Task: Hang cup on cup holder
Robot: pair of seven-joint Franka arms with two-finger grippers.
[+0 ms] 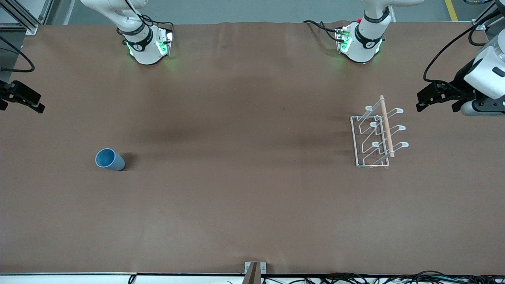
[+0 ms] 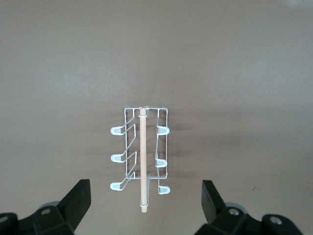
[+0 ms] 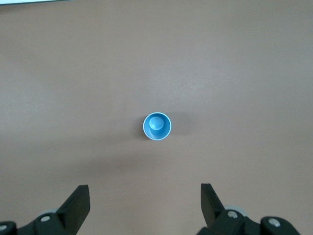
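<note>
Blue cup (image 1: 109,159) upright on table (image 1: 244,205), white cup holder (image 1: 376,136) well apart, left gripper (image 1: 424,103) and right gripper (image 1: 33,103) both spread, empty, no legible writing

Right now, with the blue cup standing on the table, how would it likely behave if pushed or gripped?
The cup looks like thin plastic, so probably light and easily slid. Standing upright and tapered, it may tip if nudged high. On its side, its round wall would likely roll.

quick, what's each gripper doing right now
left gripper: open, holding nothing, over the table by the cup holder.
right gripper: open, holding nothing, over the table by the cup.
</note>
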